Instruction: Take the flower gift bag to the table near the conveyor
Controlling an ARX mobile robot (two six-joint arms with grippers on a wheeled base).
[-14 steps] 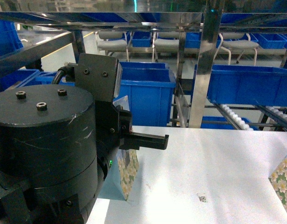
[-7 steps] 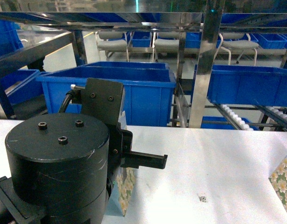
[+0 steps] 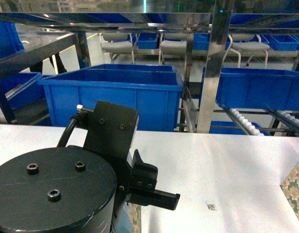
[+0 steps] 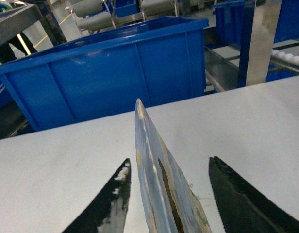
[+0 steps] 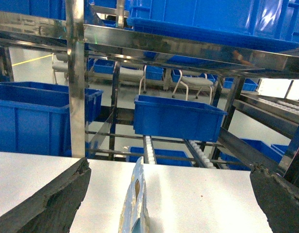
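Observation:
A flower gift bag [image 4: 164, 184] stands edge-on on the white table [image 4: 62, 165], between the jaws of my left gripper [image 4: 170, 159]. The jaws are open, with a gap to the bag on each side. In the head view only a sliver of this bag [image 3: 135, 217] shows under the black left finger [image 3: 161, 199]. A second flowered bag [image 5: 135, 204] stands edge-on between the widely open jaws of my right gripper [image 5: 170, 164], touching neither finger; its corner [image 3: 294, 191] shows at the head view's right edge. The conveyor's white rollers [image 3: 244, 121] run behind the table's far edge.
A large blue bin [image 3: 115, 97] sits beyond the table's far edge on the left. A steel upright [image 3: 212, 68] and a shelf with more blue bins [image 3: 258, 87] stand behind. A small printed code [image 3: 210, 206] marks the tabletop. My left arm's black housing [image 3: 52, 194] fills the lower left.
In the head view my left arm has sunk lower in the frame and shifted right. Less of the flower bag under its finger shows now.

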